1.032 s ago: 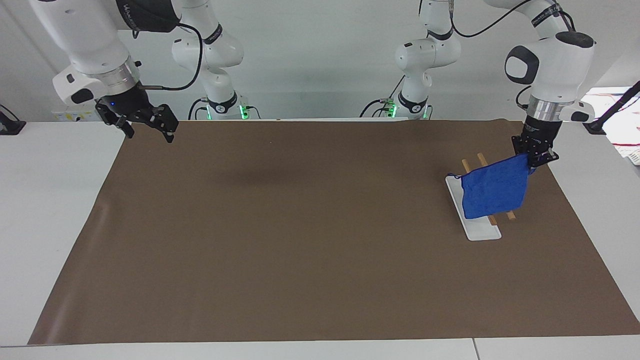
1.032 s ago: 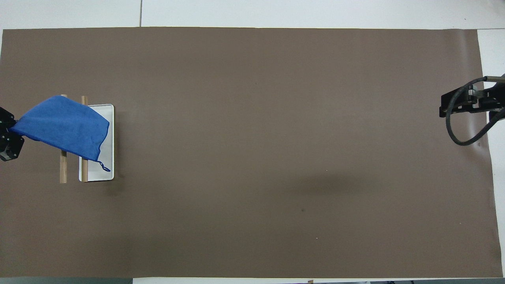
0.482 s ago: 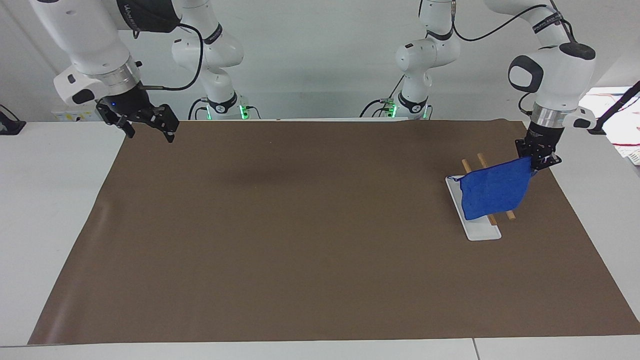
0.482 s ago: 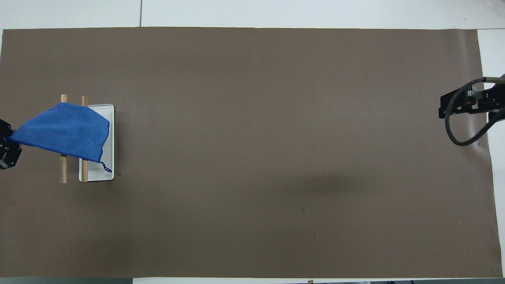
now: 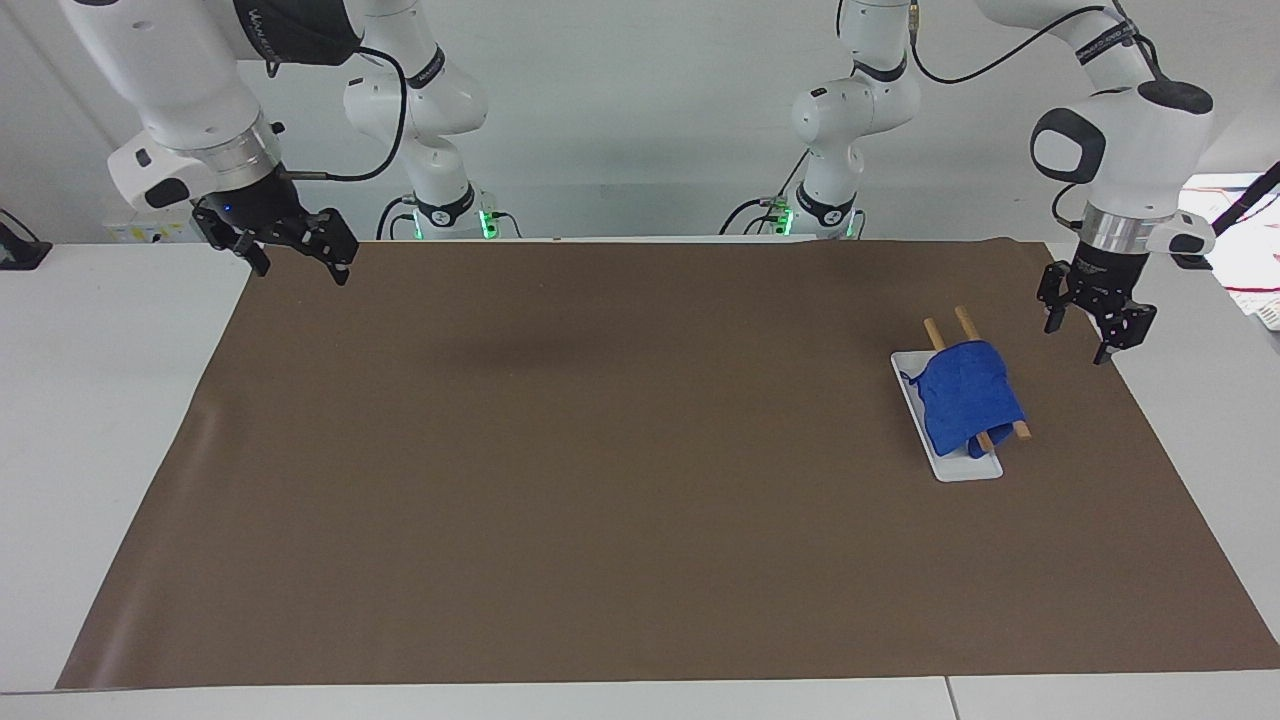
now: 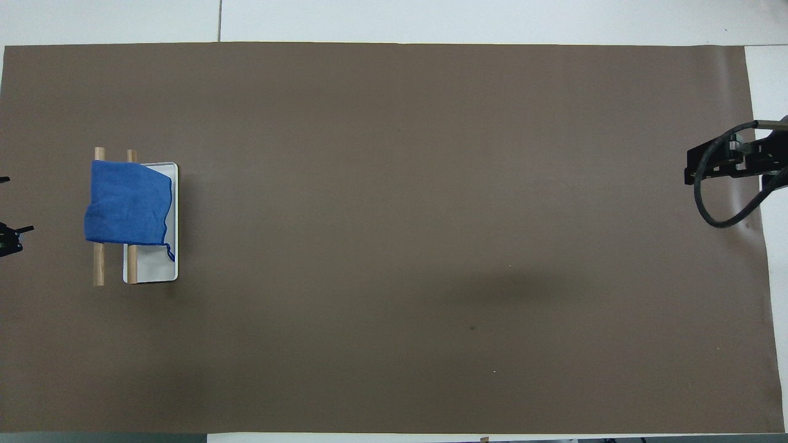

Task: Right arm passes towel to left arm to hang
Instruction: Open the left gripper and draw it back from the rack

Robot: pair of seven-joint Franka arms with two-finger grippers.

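Note:
The blue towel [image 5: 965, 395] hangs draped over the two wooden rods [image 5: 964, 321] of a small rack with a white base [image 5: 968, 467], toward the left arm's end of the table. In the overhead view the towel [image 6: 126, 206] covers the farther part of both rods [image 6: 98, 267]. My left gripper [image 5: 1077, 338] is open and empty, in the air beside the rack over the mat's edge, apart from the towel. Only its tips [image 6: 7, 234] show in the overhead view. My right gripper [image 5: 297, 262] is open and empty, waiting over the mat's edge at the right arm's end.
A brown mat [image 5: 600, 450] covers most of the white table [image 5: 100, 400]. The right arm's black cable [image 6: 714, 203] loops at its wrist. The rack's white base [image 6: 151, 267] shows bare on its nearer part.
The left gripper has let go of the towel, opened, and moved away from the rack toward the table's end. The towel has dropped onto the two rods. The right arm has not moved.

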